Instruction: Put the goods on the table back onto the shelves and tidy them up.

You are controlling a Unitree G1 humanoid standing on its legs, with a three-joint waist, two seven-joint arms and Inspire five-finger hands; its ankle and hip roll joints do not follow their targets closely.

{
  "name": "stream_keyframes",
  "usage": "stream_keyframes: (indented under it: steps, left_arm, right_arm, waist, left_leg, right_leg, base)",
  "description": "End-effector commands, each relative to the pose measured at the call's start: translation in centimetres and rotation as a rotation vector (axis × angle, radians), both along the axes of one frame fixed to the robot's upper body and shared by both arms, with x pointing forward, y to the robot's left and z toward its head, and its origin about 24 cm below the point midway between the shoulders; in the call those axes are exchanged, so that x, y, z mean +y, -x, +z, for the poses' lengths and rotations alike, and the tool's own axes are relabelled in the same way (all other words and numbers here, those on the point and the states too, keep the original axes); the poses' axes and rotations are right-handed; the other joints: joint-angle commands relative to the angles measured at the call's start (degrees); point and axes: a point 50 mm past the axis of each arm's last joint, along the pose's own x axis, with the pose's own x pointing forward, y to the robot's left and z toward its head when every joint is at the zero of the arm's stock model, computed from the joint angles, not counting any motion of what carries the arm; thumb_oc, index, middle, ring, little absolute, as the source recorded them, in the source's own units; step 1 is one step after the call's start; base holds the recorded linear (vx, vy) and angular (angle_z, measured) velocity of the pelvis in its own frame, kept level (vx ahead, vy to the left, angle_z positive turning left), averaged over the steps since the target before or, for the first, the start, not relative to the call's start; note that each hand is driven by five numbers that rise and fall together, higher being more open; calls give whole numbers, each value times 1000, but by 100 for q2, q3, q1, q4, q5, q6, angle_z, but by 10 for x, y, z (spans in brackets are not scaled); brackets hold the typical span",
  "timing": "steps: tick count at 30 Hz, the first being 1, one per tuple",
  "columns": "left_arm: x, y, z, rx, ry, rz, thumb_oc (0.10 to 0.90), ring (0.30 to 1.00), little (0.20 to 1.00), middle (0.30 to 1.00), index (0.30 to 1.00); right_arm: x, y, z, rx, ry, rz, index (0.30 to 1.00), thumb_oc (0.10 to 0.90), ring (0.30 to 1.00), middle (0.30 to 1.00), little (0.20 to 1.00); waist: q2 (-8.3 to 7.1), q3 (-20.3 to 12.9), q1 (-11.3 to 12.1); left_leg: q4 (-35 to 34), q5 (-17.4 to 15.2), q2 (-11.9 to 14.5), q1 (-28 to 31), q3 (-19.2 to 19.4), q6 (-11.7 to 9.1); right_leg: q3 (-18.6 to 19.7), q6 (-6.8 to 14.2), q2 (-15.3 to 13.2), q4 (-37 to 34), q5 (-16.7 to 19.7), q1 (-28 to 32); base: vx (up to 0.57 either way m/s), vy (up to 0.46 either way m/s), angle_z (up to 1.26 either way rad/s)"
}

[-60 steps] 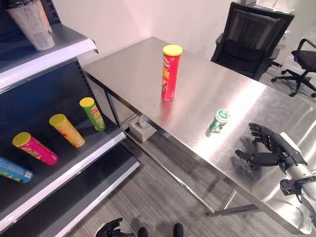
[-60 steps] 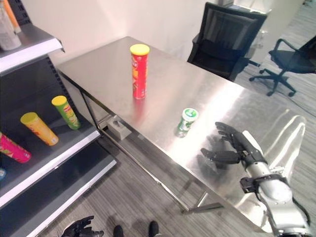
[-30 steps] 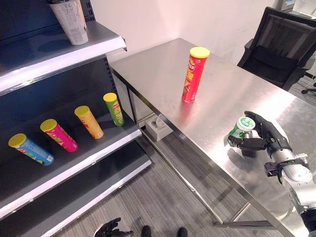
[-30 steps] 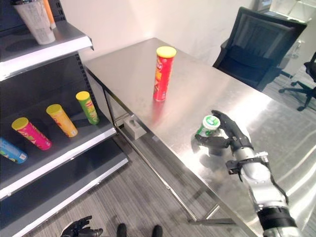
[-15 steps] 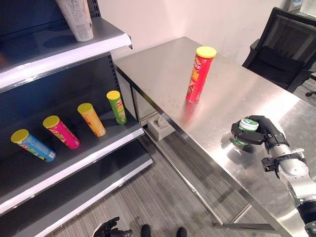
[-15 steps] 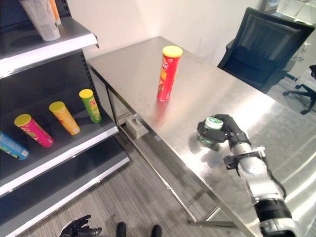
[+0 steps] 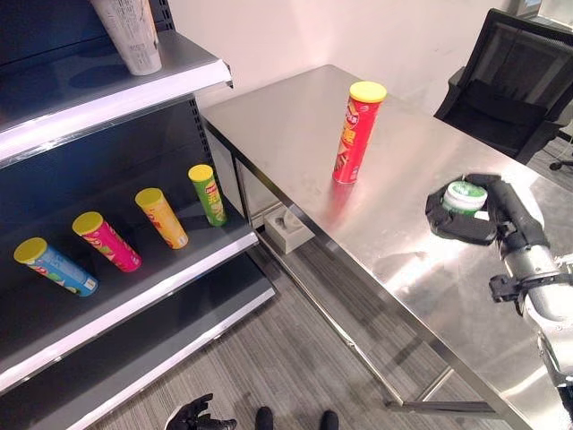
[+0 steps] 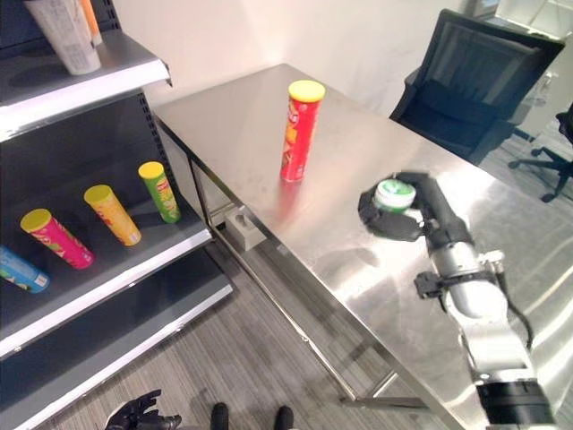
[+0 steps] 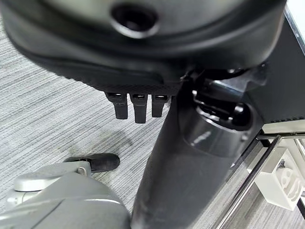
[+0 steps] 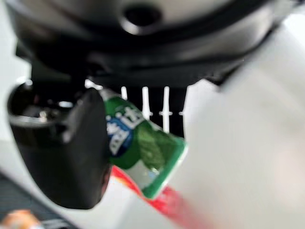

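We're at pickup: right hand (image 7: 483, 215) curled round green tub (image 7: 465, 196), mid-right of frame; next, carry to shelf (image 7: 152, 269) w/o tipping.

L hand (image 9: 136, 107) fingers curled over grey carpet floor (image 9: 43, 114).

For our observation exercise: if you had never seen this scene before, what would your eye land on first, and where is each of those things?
The tall red can with a yellow lid stands upright near the middle of the steel table. To the robot's right, the right hand has its fingers curled round a small green-and-white container. On the dark shelf at left, four coloured cans lie in a row.
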Motion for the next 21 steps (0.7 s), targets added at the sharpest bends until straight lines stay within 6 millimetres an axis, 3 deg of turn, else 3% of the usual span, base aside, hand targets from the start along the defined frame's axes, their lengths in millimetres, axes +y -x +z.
stream_keyframes:
  steps: [1,2,3,6,8,11,14,17,20,21]
  left_arm:
    - [19,-21,11,-57,-73,-66,800,900,900,900,900]
    - [19,-21,11,-57,-73,-66,800,900,900,900,900]
    - [17,-22,11,-59,-70,-71,800,900,900,900,900]
    - [17,-23,11,-63,-72,-73,800,900,900,900,900]
    - [20,-23,13,-63,-80,-57,800,900,900,900,900]
    - [18,-25,12,-60,-76,-81,800,900,900,900,900]
    - [18,-23,11,-54,-75,-84,800,900,900,900,900]
    - [16,-14,7,-25,-71,-56,800,900,900,900,900]
    - [17,-9,5,1,-81,-59,800,900,900,900,900]
    - [23,-9,7,3,-109,-66,800,900,900,900,900]
  right_arm:
    - [24,16,87,-451,-39,169,300,400,300,300,300]
    - [24,16,87,-451,-39,169,300,400,300,300,300]
    - [42,15,97,-505,-85,269,300,400,300,300,300]
    - [67,14,114,-556,-82,390,300,400,300,300,300]
    - [91,16,142,-623,-25,496,300,400,300,300,300]
    - [104,15,155,-636,55,514,300,400,300,300,300]
    - [113,8,158,-628,72,516,300,400,300,300,300]
    - [123,-5,155,-591,55,506,300,400,300,300,300]
    - [127,-11,153,-578,46,497,300,400,300,300,300]
    - [130,-19,157,-581,50,460,300,400,300,300,300]
  waist:
    - [-278,-391,269]
    - [-278,-391,264]
    - [-285,-407,355]
    - [-290,-388,499]
    - [-301,-168,749]
    - [-360,-66,724]
    - [-329,-95,753]
    - [-150,-347,824]
    - [-117,-456,880]
    - [-123,-511,999]
  left_leg:
    - [47,-269,540,81,88,-536]
    - [47,-269,540,80,85,-537]
    - [47,-190,578,14,-9,-603]
    - [47,-28,654,-107,-183,-700]
    - [160,177,708,-360,-440,-818]
    - [618,231,959,-730,332,-764]
    - [670,229,1114,-706,569,-788]
    - [118,204,1064,-360,568,-815]
    - [48,156,966,-323,553,-806]
    - [47,91,793,-338,516,-735]
  right_leg:
    - [138,612,-438,77,-494,340]
    - [135,612,-438,77,-494,341]
    - [78,568,-383,77,-540,363]
    - [-39,506,-282,77,-605,384]
    - [-250,420,-208,77,-697,454]
    - [-721,414,-383,77,-650,444]
    - [-885,455,-444,77,-616,454]
    - [-1210,586,-591,77,-517,535]
    - [-1264,635,-703,77,-474,534]
    - [-1318,713,-888,77,-396,563]
  base:
    - [-18,-33,29]
    - [-51,-76,29]
    - [-75,-116,27]
    - [-110,-157,22]
    - [-216,-174,69]
    - [-150,13,83]
    - [-17,62,106]
    - [90,217,58]
    - [69,174,45]
    - [82,247,37]
